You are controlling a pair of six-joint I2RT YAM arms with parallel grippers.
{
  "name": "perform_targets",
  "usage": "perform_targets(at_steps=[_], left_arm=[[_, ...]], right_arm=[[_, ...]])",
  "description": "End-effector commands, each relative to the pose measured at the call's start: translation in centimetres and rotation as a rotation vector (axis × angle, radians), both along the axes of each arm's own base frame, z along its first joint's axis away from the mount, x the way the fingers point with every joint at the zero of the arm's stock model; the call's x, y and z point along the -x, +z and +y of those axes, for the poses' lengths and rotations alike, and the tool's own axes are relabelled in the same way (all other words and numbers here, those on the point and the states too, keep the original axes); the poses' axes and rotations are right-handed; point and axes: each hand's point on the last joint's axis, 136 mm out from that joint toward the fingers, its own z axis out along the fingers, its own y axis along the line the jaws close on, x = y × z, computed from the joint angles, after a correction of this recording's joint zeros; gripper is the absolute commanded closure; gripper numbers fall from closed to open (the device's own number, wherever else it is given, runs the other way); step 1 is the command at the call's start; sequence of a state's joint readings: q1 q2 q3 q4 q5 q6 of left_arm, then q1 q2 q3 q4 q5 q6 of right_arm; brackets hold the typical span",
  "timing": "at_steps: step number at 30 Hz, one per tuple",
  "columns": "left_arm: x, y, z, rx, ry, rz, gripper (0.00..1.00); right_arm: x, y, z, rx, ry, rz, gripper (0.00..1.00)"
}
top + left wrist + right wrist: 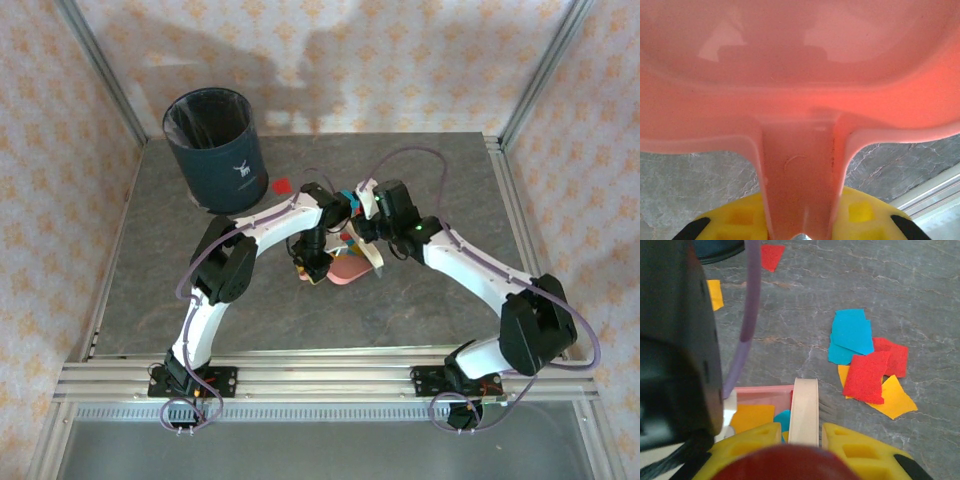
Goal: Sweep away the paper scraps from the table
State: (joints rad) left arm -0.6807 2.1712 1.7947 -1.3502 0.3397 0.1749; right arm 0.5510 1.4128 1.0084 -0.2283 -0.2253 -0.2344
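Left tool (800,227) grips the dustpan (800,60) handle lengthwise, pan pointing away.

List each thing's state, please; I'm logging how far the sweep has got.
dustpan: held by left hand
brush: held by right hand
scraps: some in dustpan, the rest on table
bin: upright, open, lined

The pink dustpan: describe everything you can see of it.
The pink dustpan is glossy moulded plastic, a shallow scoop with a raised rim and a flat handle. The left gripper is shut on that handle, yellow fingers either side. It is near the middle of the table. An orange scrap and a cyan scrap lie inside.
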Motion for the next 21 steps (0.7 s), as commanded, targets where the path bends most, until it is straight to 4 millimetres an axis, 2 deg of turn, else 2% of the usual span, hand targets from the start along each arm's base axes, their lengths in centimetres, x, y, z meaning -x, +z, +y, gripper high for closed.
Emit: perform_targets(at_steps=[1,5,13,21], left_arm=[[0.7,0.4,0.1,-0.010,-0.027,0.021,1.00],[0.3,0.5,0.0,0.004,-0.011,-0.006,1.00],[0.1,0.7,0.5,0.020,0.019,-0.020,1.00],[-0.7,1.0,0.8,0.033,0.055,-0.045,1.00]], right_arm=[[1.3,2.1,1.0,-0.080,0.026,0.021,1.00],[1.5,3.4,0.2,-0.088,-0.009,-0.013,1.00],[0.8,5.6,-3.7,-0.029,-0.176,-0.161,1.00],[-2.5,6.4,-9.4,0.054,-0.455,-0.259,1.00]])
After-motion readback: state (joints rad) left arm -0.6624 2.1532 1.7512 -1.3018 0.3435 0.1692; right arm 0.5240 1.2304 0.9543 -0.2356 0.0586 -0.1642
